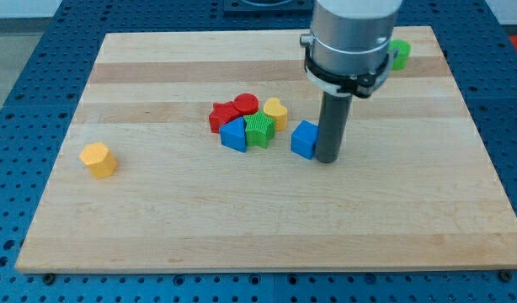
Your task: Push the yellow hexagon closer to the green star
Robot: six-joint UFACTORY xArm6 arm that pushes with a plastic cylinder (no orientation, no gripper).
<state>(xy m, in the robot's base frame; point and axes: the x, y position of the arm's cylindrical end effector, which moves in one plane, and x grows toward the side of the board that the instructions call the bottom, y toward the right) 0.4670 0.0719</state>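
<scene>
Camera view: the yellow hexagon (98, 159), smooth moulded plastic, sits alone near the wooden tabletop's (267, 219) left edge, well apart from the ridged green star (258, 130) in the central cluster. My tip (327, 159) rests beside a blue cube (304, 139); no jaws exist. Crossing over risks scattering the cluster, or an off-centre push letting the hexagon slip sideways.

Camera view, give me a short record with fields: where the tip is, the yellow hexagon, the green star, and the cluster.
tip: just right of the blue cube, about touching
yellow hexagon: alone, view's left
green star: in the middle cluster
cluster: red blocks, blue block, yellow heart
green block: view's top right, partly hidden
</scene>
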